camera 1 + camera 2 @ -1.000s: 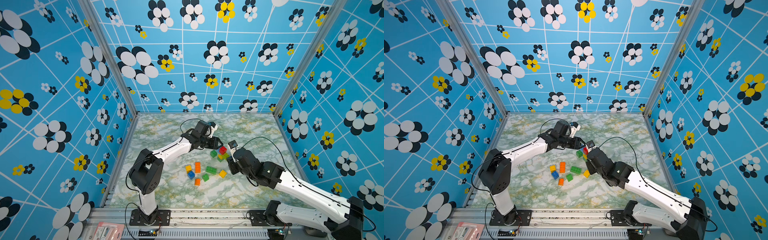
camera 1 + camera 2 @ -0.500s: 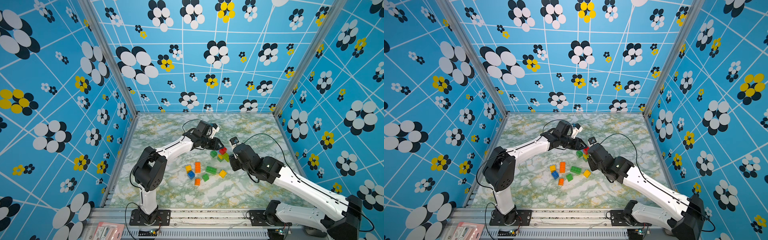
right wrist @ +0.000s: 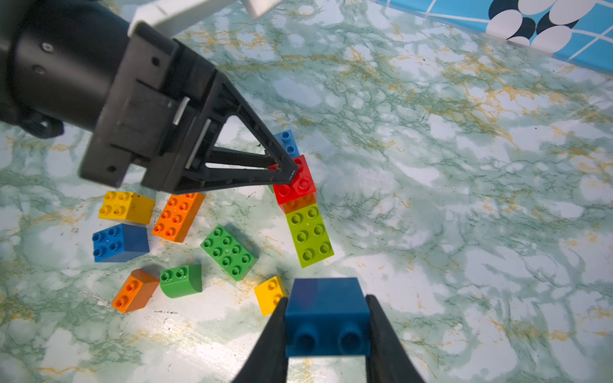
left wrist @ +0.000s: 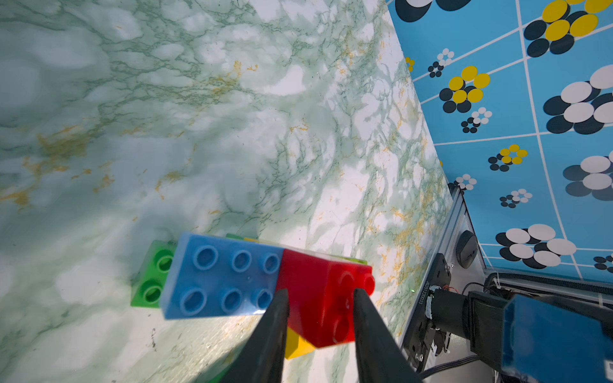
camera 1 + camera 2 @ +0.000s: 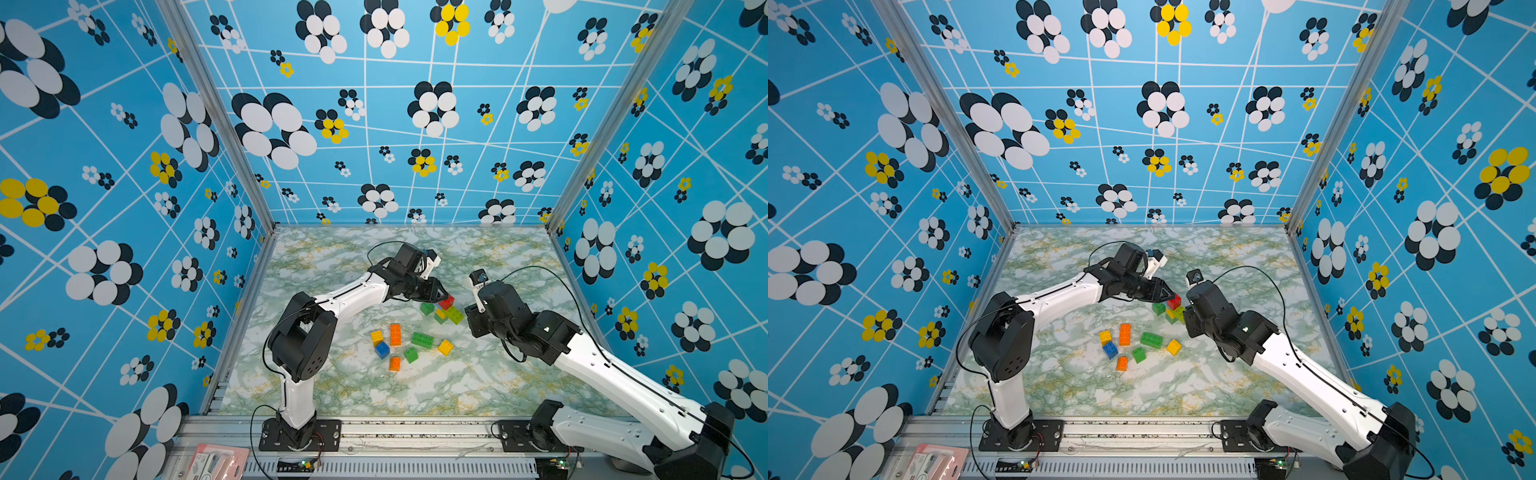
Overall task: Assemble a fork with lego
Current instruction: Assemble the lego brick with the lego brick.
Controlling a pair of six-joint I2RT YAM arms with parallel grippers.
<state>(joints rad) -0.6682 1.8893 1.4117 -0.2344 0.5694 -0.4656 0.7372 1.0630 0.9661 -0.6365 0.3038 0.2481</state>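
A cluster of joined lego stands mid-table: a red brick (image 5: 446,302) (image 3: 295,182) on top, a blue oblong brick (image 4: 222,278) beside it, a lime oblong brick (image 3: 310,235) and a green brick (image 4: 152,275) lower down. A yellow brick (image 4: 295,345) shows under the red one. My left gripper (image 4: 320,293) (image 5: 440,291) reaches in from the left, its fingers pressed against both sides of the red brick (image 4: 318,298). My right gripper (image 3: 326,298) hovers just right of the cluster, shut on a small blue brick (image 3: 326,315). In both top views its jaws are hidden under the wrist.
Loose bricks lie in front of the cluster: yellow (image 5: 377,336), orange oblong (image 5: 395,334), blue (image 5: 382,350), green oblong (image 5: 422,340), a rounded green (image 5: 411,354), small orange (image 5: 395,363) and yellow (image 5: 445,347). Patterned walls enclose three sides. A metal rail (image 5: 395,432) runs along the front.
My left gripper has slid right onto the red brick and its jaws have narrowed around it. The right arm has shifted slightly, still holding the blue brick.
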